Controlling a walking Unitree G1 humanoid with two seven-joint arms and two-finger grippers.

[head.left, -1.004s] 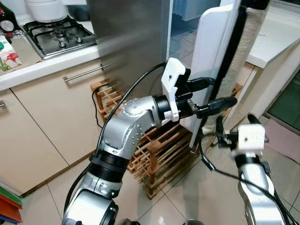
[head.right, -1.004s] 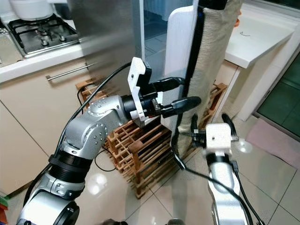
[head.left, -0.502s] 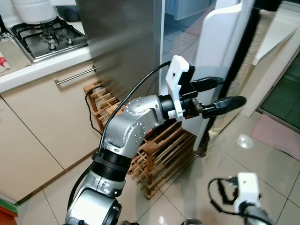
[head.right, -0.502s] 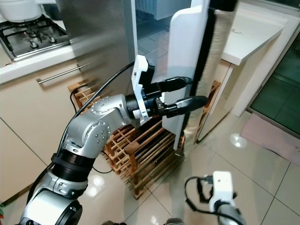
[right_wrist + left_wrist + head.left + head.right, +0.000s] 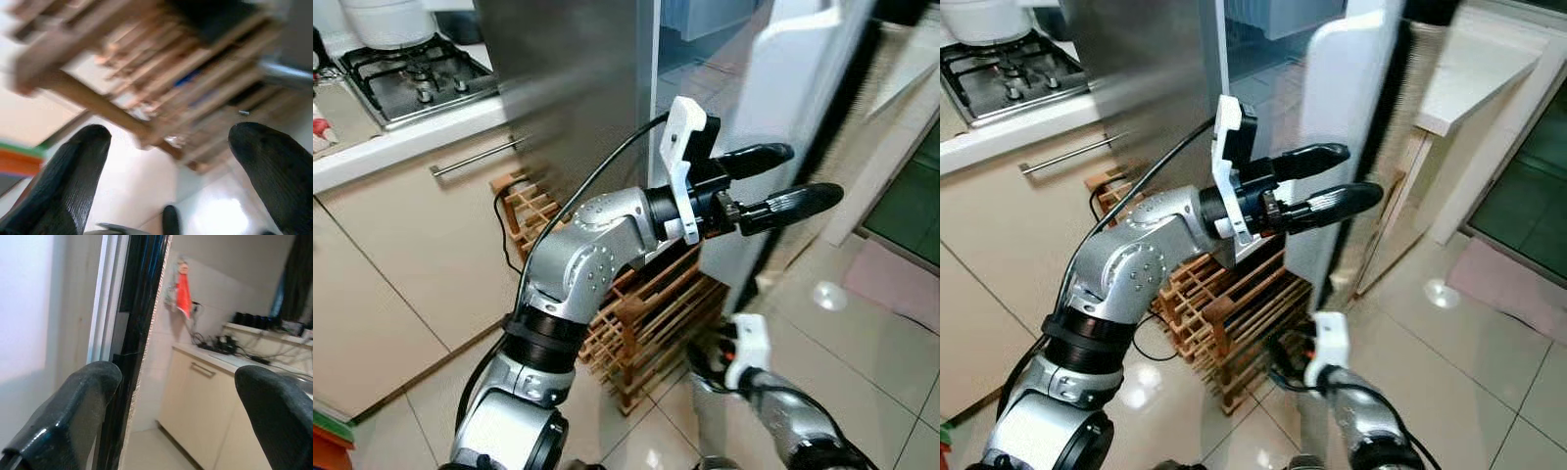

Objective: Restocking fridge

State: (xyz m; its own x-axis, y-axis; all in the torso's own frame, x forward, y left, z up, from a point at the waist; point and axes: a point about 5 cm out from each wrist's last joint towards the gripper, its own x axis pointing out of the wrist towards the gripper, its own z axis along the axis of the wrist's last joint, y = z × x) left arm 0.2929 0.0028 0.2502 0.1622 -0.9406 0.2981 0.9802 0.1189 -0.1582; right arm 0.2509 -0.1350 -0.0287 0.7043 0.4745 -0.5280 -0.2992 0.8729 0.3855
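The fridge door (image 5: 798, 88) stands ajar and looks blurred, with its white inner panel facing me and a black gasket (image 5: 139, 308) along its edge. My left gripper (image 5: 813, 172) is stretched out at mid height in front of that panel, open, nothing between its fingers. The steel fridge side (image 5: 578, 88) is just to the left of the arm. My right gripper (image 5: 166, 142) hangs low near the floor, open and empty, pointing at the wooden rack (image 5: 161, 73). Its white wrist housing (image 5: 747, 350) shows at the bottom of the head view.
A wooden bottle rack (image 5: 641, 318) stands on the tiled floor at the fridge's foot. Beige cabinets (image 5: 401, 245) with a gas hob (image 5: 416, 78) run along the left. A white counter (image 5: 1474, 73) is at the right, with open tiled floor (image 5: 891, 343) beside it.
My right arm has dropped from beside the door down to floor level and swung left toward the rack. The left gripper has risen slightly, and the door has swung a little to the right.
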